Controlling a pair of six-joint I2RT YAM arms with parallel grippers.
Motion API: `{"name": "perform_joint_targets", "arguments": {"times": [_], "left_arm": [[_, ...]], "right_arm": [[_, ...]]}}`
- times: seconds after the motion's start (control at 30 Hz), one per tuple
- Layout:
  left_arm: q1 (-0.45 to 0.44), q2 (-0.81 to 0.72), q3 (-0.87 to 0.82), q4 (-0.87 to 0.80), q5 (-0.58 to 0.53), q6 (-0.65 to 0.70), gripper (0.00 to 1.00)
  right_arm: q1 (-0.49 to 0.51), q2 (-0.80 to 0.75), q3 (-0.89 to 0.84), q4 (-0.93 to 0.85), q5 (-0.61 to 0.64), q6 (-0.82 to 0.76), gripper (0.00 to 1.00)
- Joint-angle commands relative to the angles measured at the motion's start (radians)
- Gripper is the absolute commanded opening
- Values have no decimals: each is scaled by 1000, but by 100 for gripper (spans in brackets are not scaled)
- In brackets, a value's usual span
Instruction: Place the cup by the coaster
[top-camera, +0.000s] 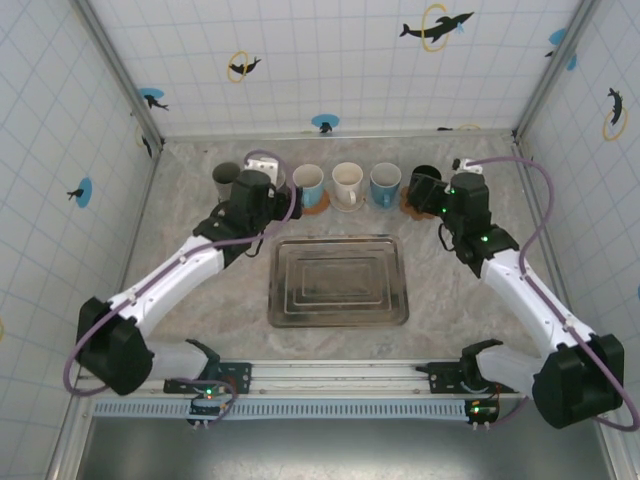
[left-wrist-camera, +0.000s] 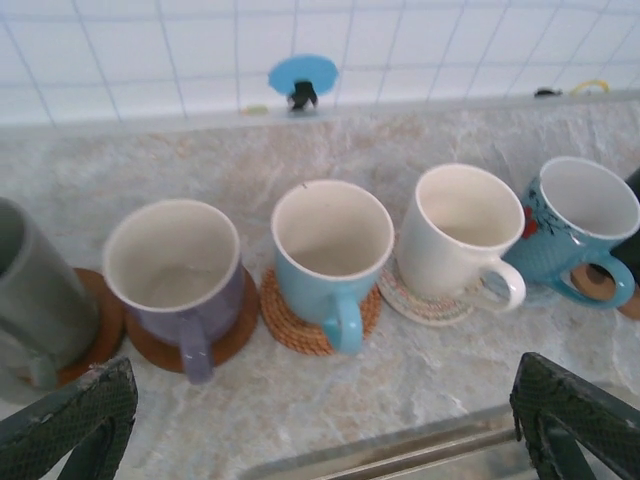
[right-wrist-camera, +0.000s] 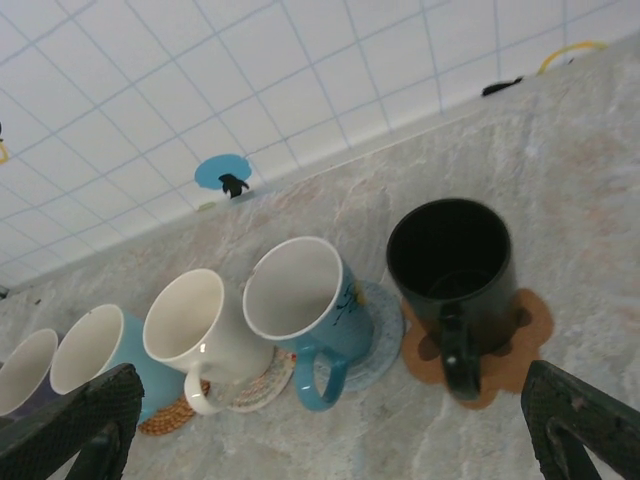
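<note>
Several cups stand in a row along the back wall, each on its own coaster. In the left wrist view a purple cup (left-wrist-camera: 172, 268) sits upright on a round wooden coaster (left-wrist-camera: 232, 330), beside a light blue cup (left-wrist-camera: 330, 245) on a woven coaster (left-wrist-camera: 290, 325). My left gripper (left-wrist-camera: 320, 430) is open just in front of them with nothing between its fingers (left-wrist-camera: 70, 420). My right gripper (right-wrist-camera: 330, 440) is also open and empty, facing a black cup (right-wrist-camera: 455, 265) on a cork coaster (right-wrist-camera: 520, 325). From above, the left gripper (top-camera: 255, 190) hangs over the purple cup and the right gripper (top-camera: 438, 192) is at the black cup (top-camera: 424, 180).
A grey cup (top-camera: 226, 180) stands at the row's left end, with a white cup (top-camera: 347, 185) and a decorated blue cup (top-camera: 385, 184) in the middle. A metal tray (top-camera: 338, 300) lies in front of the row. Tiled walls enclose the table on three sides.
</note>
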Motion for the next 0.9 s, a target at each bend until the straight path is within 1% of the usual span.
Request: {"name": "perform_joint_targets", "arguments": {"times": [0.0,0.03,0.1,0.2,0.27,0.3,0.4,0.47,0.57,0.63,0.73,0.8,0.87], "left_arm": [[-3,-79,-95,140,-120,60,97],[-3,-107,-131,167,-143,61,97],[-2,-159,-196,218,-173,104,97],[2,-219,-290,306,-264,153,97],[21,-245,-353,371,-327,181,97],[34,-256,-383,396,-334,190,97],[100,-309,-517,543,-303,177,97],[178,-346,-607,639,-264,149,97],[237,-364,-682,707,-285,153,97],[269,-351,-718,762,-287,181,97],[319,-312,-798,932,-273,205,97],[362,-281,-851,1070,-220,208,97],[403,-238,-867,1144,-177,206,97]], "right_arm": [[-21,-72,-29,-43,18,-112,100],[-26,-91,-41,-49,43,-141,100],[-32,-130,-72,-49,107,-194,100],[-44,-200,-153,5,196,-276,100],[-72,-238,-212,52,216,-317,100],[-83,-252,-235,70,213,-332,100],[-107,-284,-328,173,215,-387,100],[-123,-291,-377,243,219,-396,100],[-148,-271,-414,304,214,-403,100],[-158,-246,-427,336,215,-417,100],[-175,-191,-456,417,222,-435,100],[-187,-150,-467,458,213,-441,100],[-192,-111,-477,494,209,-455,100]]}}
